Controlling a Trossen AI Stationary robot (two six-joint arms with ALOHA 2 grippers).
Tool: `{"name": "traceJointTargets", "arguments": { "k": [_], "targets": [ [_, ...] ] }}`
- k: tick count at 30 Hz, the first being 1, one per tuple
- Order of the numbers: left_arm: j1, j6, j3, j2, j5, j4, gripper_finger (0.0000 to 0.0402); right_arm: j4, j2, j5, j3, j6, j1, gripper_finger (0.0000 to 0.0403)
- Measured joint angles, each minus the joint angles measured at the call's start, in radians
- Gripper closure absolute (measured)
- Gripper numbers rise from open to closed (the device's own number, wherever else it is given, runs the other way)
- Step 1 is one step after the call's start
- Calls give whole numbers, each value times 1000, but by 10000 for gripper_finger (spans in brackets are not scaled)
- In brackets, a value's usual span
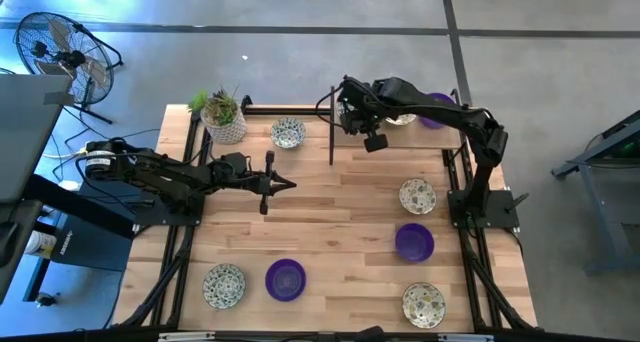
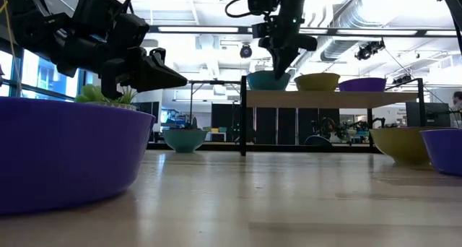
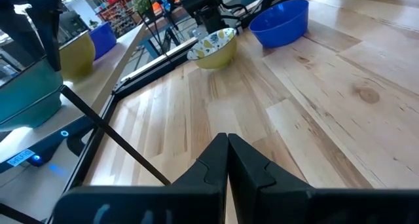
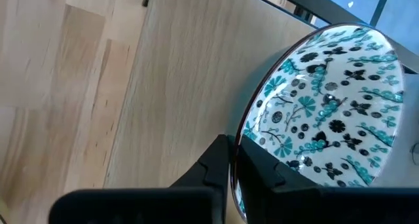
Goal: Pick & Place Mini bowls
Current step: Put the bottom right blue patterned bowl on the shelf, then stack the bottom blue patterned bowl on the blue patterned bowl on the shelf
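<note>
My right gripper (image 2: pixel 279 65) reaches over the black-framed rack (image 2: pixel 325 98) at the table's far side and is shut on a floral mini bowl (image 4: pixel 334 99). In the low view this bowl (image 2: pixel 266 80) sits at the rack's left end, beside another pale bowl (image 2: pixel 317 81) and a purple one (image 2: pixel 362 84). More floral bowls (image 1: pixel 288 133) (image 1: pixel 417 195) (image 1: pixel 423 304) (image 1: pixel 223 285) and purple bowls (image 1: pixel 413 242) (image 1: pixel 285 279) rest on their bases on the table. My left gripper (image 1: pixel 288 185) hovers shut and empty over the table's left middle. My right gripper pinches the floral bowl's rim (image 4: pixel 243 135), one finger inside the bowl and one outside. The fingers come from above, pointing down. The bowl stays upright with its base at the rack's top; whether it is lifted clear, I cannot tell.
A white pot with a green plant (image 1: pixel 224 117) stands at the far left corner. The rack's thin black legs (image 1: pixel 331 137) stand on the table's far half. Bare wood (image 1: pixel 340 222) lies between the bowls in the table's middle. A fan (image 1: pixel 60 52) stands on the floor beyond.
</note>
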Motion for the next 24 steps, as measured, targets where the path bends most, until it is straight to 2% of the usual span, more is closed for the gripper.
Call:
{"name": "traceJointTargets", "arguments": {
  "k": [8, 13, 19, 22, 24],
  "targets": [
    [0, 0, 0, 0, -1, 0, 399, 18, 0, 47, 0, 18, 1, 316],
    [0, 0, 0, 0, -1, 0, 399, 17, -22, 18, 0, 40, 2, 290],
    [0, 0, 0, 0, -1, 0, 399, -14, -107, -52, 0, 141, 3, 306],
    [0, 0, 0, 0, -1, 0, 399, -23, -166, -144, -12, 197, 5, 337],
    [0, 0, 0, 0, -1, 0, 399, 14, -229, -192, -80, 205, 14, 368]
  ]
}}
